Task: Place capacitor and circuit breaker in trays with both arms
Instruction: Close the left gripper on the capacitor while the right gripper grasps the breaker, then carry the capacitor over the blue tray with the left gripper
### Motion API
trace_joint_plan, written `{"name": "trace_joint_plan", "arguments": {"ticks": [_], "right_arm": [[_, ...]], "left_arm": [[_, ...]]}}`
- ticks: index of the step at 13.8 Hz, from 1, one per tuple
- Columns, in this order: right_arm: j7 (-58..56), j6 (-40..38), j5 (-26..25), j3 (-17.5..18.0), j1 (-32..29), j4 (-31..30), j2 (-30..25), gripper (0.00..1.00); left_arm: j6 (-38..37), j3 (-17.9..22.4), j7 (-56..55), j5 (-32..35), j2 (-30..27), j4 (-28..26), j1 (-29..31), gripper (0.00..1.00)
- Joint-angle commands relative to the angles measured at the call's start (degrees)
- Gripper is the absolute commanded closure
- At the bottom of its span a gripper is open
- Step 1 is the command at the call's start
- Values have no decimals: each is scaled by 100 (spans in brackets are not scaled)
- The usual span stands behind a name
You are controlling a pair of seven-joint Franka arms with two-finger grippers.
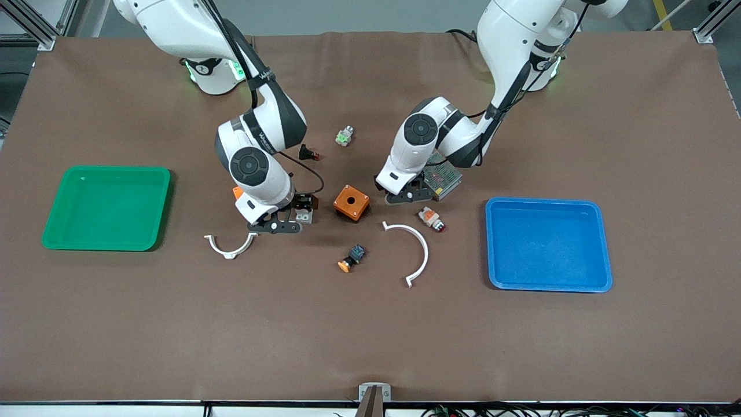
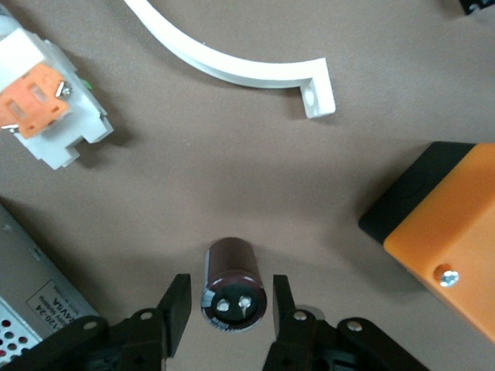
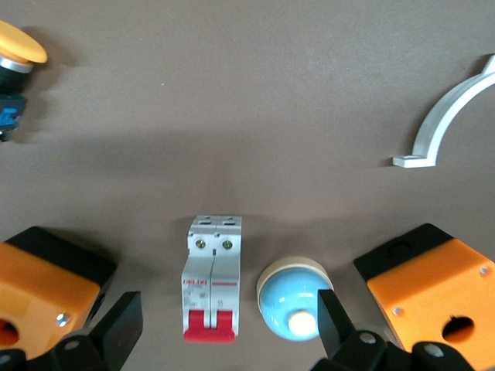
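Note:
The capacitor (image 2: 232, 287), a small dark cylinder with two pale marks on its end, lies on the brown mat between the fingers of my left gripper (image 2: 228, 305). The fingers stand apart on either side and do not touch it. In the front view my left gripper (image 1: 405, 196) hides it. The circuit breaker (image 3: 210, 277), white with red toggles, lies flat between the wide-open fingers of my right gripper (image 3: 228, 321), beside a pale blue dome button (image 3: 296, 297). The front view shows my right gripper (image 1: 282, 225) low over the breaker (image 1: 303, 216).
An orange box (image 1: 351, 202) sits between the two grippers, and another (image 3: 433, 282) lies by the right arm. A green tray (image 1: 107, 207) lies toward the right arm's end, a blue tray (image 1: 547, 244) toward the left arm's. White arcs (image 1: 230, 246) (image 1: 414, 249), a metal power supply (image 1: 444, 176) and small buttons lie around.

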Motion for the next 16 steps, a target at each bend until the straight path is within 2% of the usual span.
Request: {"name": "trace_joint_plan", "arguments": {"ticks": [1, 5, 9, 12, 13, 15, 16], "right_arm": [[7, 129, 64, 37, 2, 7, 150, 0], [-1, 260, 160, 55, 28, 16, 291, 0], [-1, 366, 248, 63, 108, 16, 406, 0], [-10, 340, 249, 63, 90, 7, 406, 5], [-10, 314, 249, 63, 73, 7, 406, 11], [-19, 287, 249, 63, 55, 7, 406, 31], [-19, 279, 257, 63, 46, -2, 397, 37]], "left_arm": [[28, 41, -139, 119, 146, 196, -59, 61], [-34, 58, -139, 119, 85, 187, -24, 99], [-709, 269, -130, 198, -582, 231, 108, 100], [-1122, 270, -51, 216, -1206, 214, 713, 100], [-1280, 270, 19, 225, -1356, 231, 932, 100], [-1413, 235, 596, 225, -1550, 222, 1407, 100], [-1605, 234, 921, 216, -1603, 231, 1609, 100]]}}
